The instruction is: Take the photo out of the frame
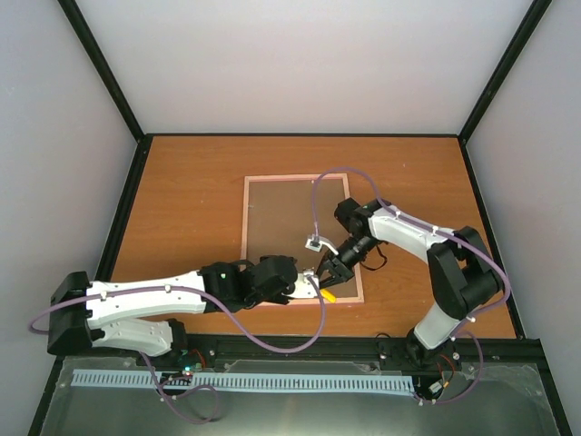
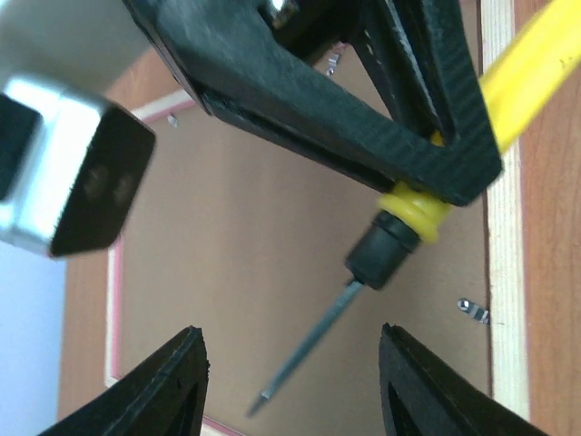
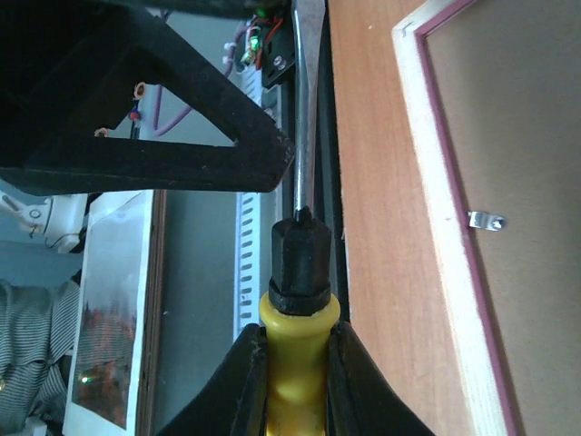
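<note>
The frame (image 1: pixel 246 218) lies face down on the table, its pale pink edge around a brown backing board (image 1: pixel 281 218). The photo is hidden under the board. My right gripper (image 1: pixel 330 275) is shut on a yellow-handled screwdriver (image 1: pixel 329 294) over the frame's near right corner; the right wrist view shows its fingers (image 3: pixel 245 381) clamped on the handle (image 3: pixel 298 363). My left gripper (image 1: pixel 309 284) is open beside it. In the left wrist view the screwdriver's shaft (image 2: pixel 309 345) points down between the left fingers (image 2: pixel 172 381), its tip well above the board (image 2: pixel 236 236).
Small metal retaining clips sit at the frame's inner edge (image 2: pixel 472 311) (image 3: pixel 486 220). The two grippers are very close together. The table's near edge and the black rail (image 1: pixel 290 350) lie just in front of them. Walls enclose the table on three sides.
</note>
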